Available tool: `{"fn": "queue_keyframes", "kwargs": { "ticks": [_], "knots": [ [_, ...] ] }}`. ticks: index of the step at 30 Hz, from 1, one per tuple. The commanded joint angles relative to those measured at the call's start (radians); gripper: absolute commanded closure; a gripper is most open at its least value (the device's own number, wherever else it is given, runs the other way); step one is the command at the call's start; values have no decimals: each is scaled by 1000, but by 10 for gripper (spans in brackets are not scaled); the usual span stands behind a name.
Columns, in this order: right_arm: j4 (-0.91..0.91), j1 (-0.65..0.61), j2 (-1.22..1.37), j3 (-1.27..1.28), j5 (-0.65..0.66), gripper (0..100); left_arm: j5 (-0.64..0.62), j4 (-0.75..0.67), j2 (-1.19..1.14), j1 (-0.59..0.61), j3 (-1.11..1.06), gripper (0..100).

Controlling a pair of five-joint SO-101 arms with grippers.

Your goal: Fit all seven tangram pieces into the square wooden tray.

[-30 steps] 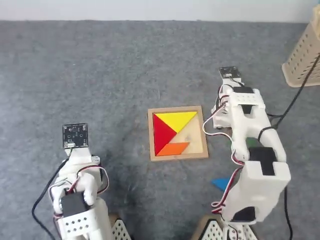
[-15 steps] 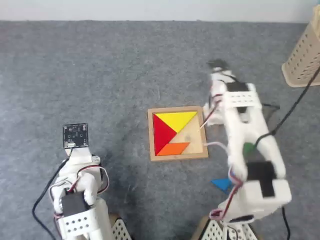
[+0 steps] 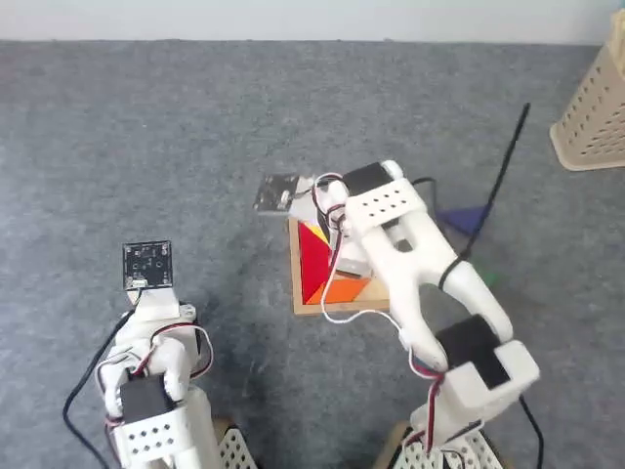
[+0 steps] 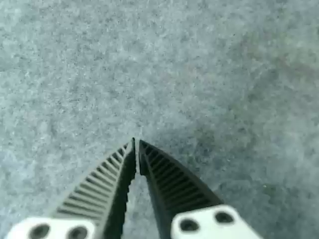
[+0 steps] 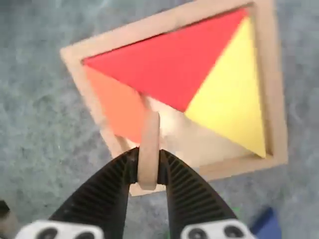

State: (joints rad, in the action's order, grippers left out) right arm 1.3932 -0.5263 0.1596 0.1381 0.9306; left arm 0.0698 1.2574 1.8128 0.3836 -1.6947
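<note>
My right hand (image 5: 148,160) is clamped on a thin pale piece (image 5: 148,144), pinched edge-on between the two fingers so its flat faces stand upright. I'd say it is carried that way because the edge is the only grip that lifts a flat tile off the counter (image 3: 146,127). It hangs above the tray (image 5: 75,56), over the bare wood beside the orange piece (image 5: 117,107). That gap, bordered by the red triangle (image 5: 174,64) and the yellow triangle (image 5: 234,104), is my guess for where it should go. It will have to be tipped flat to seat.

The tray sits mid-counter, with the right arm lying across its right half. A purple piece (image 3: 467,220) waits on the counter just right of the tray, so the puzzle is far from full.

My left hand (image 4: 136,144) is closed, its tips all but touching, with nothing in it. It is parked over bare counter at the near left, out of the way.

A second ago the right arm stretched along the right side of the tray with its wrist at the far end. It has since swung left and now crosses the tray. The left arm has not moved, and the three pieces in the tray lie as they did.
</note>
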Motion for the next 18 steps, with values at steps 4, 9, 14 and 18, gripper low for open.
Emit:
{"fn": "queue_keyframes", "kwargs": {
  "ticks": [4,9,14,18],
  "knots": [
    [-2,-10,22,-63,112,991,-9,6,14,-3,10,987],
    [-21,-10,24,-60,183,991,-9,6,14,-3,10,987],
    [-21,-12,25,-57,203,990,-9,6,14,-3,10,987],
    [-28,-35,27,-40,198,990,-9,6,14,-3,10,987]
  ]
}}
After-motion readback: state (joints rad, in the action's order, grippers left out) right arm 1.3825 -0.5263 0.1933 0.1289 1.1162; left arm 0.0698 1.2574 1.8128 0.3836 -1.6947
